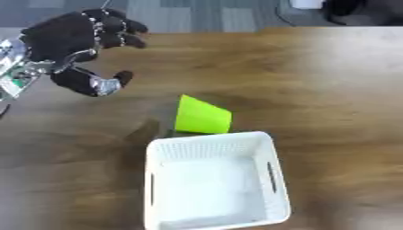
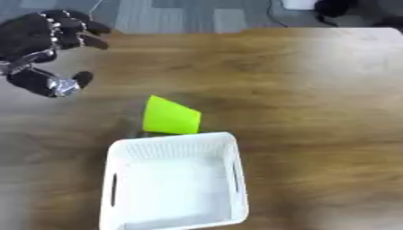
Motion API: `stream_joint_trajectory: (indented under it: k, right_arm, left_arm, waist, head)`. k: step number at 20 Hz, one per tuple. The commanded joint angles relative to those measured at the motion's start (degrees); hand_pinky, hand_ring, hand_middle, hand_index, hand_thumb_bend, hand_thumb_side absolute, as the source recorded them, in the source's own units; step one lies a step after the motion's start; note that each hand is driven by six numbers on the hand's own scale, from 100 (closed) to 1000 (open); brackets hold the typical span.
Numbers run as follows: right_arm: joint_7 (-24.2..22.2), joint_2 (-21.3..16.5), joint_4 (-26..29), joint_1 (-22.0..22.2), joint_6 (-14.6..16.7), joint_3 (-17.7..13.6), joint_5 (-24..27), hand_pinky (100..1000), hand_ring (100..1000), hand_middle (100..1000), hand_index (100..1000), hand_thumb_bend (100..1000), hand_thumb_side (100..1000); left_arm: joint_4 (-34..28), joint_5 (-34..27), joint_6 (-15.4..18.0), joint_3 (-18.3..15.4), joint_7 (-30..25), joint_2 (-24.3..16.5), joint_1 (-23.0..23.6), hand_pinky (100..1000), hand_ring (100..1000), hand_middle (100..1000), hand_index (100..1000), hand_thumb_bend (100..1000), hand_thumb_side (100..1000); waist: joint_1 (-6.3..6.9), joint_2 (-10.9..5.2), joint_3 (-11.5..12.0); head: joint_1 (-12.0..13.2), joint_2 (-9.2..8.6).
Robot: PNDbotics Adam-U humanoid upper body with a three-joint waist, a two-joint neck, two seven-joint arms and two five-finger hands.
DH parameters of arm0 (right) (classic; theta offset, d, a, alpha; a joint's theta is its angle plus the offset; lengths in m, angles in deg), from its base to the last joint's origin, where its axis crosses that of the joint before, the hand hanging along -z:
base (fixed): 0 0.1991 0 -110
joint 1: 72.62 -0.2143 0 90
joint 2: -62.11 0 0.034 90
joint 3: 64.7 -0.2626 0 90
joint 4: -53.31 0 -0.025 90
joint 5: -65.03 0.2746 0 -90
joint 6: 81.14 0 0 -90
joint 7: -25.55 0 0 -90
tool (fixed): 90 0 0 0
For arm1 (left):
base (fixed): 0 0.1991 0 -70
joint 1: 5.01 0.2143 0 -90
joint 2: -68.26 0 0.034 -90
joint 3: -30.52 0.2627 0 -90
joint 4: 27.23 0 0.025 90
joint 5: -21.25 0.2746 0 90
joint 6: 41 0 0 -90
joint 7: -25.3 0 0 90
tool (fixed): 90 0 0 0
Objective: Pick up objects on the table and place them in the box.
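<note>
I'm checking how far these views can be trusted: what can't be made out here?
- Right hand: in neither view.
- Left hand: wrist and arm cut off by the left edge.
- Green cup: near end hidden behind the box rim; touching or apart, unclear.
- Dark things past the table's far edge: cut off by the top edge.

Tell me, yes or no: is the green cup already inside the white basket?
No. The green cup lies on its side on the table, just beyond the far rim of the white basket, which holds nothing.

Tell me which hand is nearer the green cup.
Left. The left hand hangs open up and to the left of the green cup, apart from it. The right hand shows in neither view.
</note>
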Motion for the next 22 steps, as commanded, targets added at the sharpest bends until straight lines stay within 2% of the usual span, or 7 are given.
stream_joint_trajectory:
  k: [1,6,14,22]
  right_arm:
    - [-0.4,-0.4,0.7,-1.2,-0.1,-0.2,0.3,249,419,555,555,100,1000]
    - [-2.0,-0.4,0.7,-1.4,-0.3,0.1,0.0,244,417,555,550,100,1000]
    - [-4.7,-0.1,0.7,-2.4,-0.6,0.6,-0.2,240,416,555,550,100,1000]
    - [-6.1,0.3,0.7,-3.4,-0.4,0.7,0.2,240,416,555,550,100,1000]
  left_arm:
    - [-0.8,-3.1,0.5,0.3,-2.3,-0.6,-1.3,856,784,877,869,1000,1000]
    - [-1.7,-5.4,0.2,1.3,-5.0,0.0,-2.2,850,781,877,873,1000,1000]
    - [-0.7,-5.4,0.2,2.3,-7.1,1.9,-3.5,847,778,875,875,1000,1000]
    - [2.8,-3.3,0.6,4.4,-9.6,6.6,-6.3,841,777,877,881,1000,1000]
  waist:
    - [0.28,-0.92,-0.1]
    - [0.34,-0.92,-0.1]
    - [0.36,-0.60,-0.9]
    - [0.47,-0.40,-1.7]
  head:
    - [0.5,-0.83]
    - [0.7,-1.25]
    - [1.5,-2.11]
    - [3.6,-2.08]
